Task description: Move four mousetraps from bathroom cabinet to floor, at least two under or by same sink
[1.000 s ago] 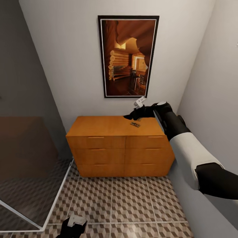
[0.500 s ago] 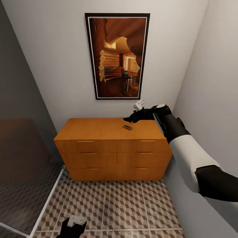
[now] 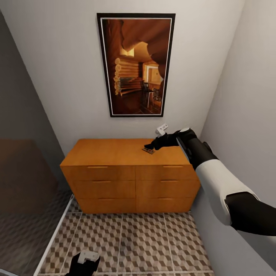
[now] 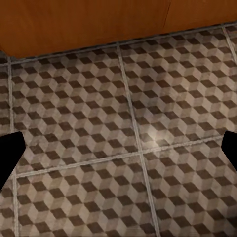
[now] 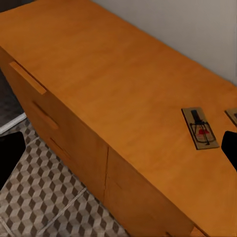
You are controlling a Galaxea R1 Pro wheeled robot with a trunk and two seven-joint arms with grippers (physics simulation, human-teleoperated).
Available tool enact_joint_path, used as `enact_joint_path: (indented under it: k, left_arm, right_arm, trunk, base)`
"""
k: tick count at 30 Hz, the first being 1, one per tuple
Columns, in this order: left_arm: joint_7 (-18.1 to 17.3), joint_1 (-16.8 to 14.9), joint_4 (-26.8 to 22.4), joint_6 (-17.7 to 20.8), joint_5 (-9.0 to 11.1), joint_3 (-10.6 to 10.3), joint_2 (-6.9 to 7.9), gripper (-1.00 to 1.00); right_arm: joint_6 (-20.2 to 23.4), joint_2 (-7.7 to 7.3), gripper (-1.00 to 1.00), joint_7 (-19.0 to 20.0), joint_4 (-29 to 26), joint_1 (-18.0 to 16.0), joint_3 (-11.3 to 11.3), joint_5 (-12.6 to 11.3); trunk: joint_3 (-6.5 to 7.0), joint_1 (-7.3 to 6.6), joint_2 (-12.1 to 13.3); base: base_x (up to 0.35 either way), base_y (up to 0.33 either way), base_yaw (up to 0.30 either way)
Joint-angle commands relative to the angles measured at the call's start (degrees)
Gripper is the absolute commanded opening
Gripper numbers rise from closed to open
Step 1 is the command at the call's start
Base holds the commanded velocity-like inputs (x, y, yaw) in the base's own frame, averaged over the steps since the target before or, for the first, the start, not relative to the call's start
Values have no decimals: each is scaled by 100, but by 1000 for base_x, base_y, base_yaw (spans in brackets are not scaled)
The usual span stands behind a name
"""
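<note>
Since a second ago the whole view has slid sideways, and the right hand (image 3: 147, 147) has come down a little toward the cabinet top.

At the bottom of the head view sits the left hand (image 3: 85, 262), low over the bathroom floor (image 3: 145, 241); its wrist view shows two dark fingertips (image 4: 9, 157) at the far edges, spread wide with nothing between them.

Farther up stands the cabinet (image 3: 115, 180). On its top, toward the right, lies a mousetrap (image 5: 199, 127), flat, with the edge of a second mousetrap (image 5: 232, 116) just beside it. The right hand reaches over the first one (open or closed, I cannot tell).

On the wall above hangs a framed picture (image 3: 135, 65).
</note>
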Motion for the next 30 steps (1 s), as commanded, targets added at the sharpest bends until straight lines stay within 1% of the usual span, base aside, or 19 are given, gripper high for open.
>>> enact_joint_path:
  k: [1, 14, 19, 23, 30]
  left_arm:
    - [-38, -4, 2, -12, 62, -25, 2, 100]
    - [-36, -3, 2, -12, 67, -25, 4, 100]
    - [-36, -3, 2, -12, 67, -25, 4, 100]
    - [-37, -3, 2, -12, 67, -25, 7, 100]
    - [-38, 27, 66, -10, 60, -27, 5, 100]
  right_arm:
    - [14, 2, 100, 35, 9, -2, -6, 52]
    - [7, 2, 100, 35, 92, 112, -6, 48]
    - [-56, 2, 100, 35, 157, 121, -6, 48]
    - [-156, 2, 100, 35, 215, 124, -6, 48]
    - [-208, 2, 100, 35, 247, 125, -6, 48]
  trunk:
    - [-12, 5, -11]
    - [-12, 5, -11]
    - [-12, 5, -11]
    - [-12, 5, -11]
    - [-12, 5, -11]
  base:
    - [179, 8, 0]
    - [160, 61, 0]
    - [118, 89, 0]
    - [72, 50, 0]
    - [19, 13, 0]
